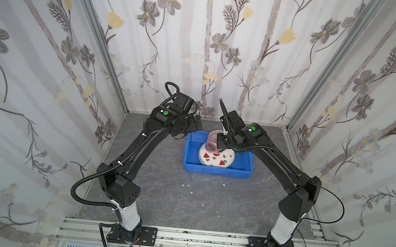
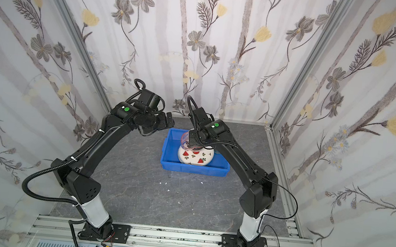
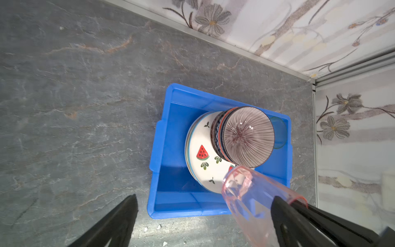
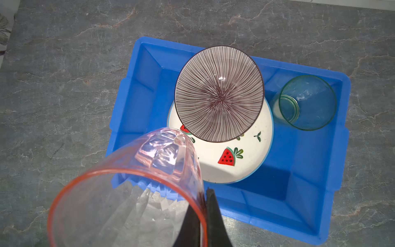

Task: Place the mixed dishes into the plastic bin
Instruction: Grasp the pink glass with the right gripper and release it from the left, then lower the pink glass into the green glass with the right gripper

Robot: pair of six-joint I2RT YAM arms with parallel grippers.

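The stack of round plates (image 1: 217,161) and nested striped bowls (image 4: 219,94) is filling the middle of the bright blue rectangular plastic bin (image 1: 217,172), and a translucent green cup (image 4: 307,102) is occupying its far right corner. A tilted translucent pink cup (image 1: 211,142) in the right gripper (image 4: 203,198) is hanging over the stack, so I am seeing open floor only at the bin's left end and near right corner.

I had bright, even light from overhead in every view, with only faint, soft shadows on the floor (image 1: 184,202) and a darker patch inside the bin (image 4: 303,198). A small glare spot sat in the striped bowl (image 4: 219,94). Both top views bowed the walls (image 1: 22,87) at their edges, and the cup (image 4: 128,192) close to the wrist lenses looked soft.
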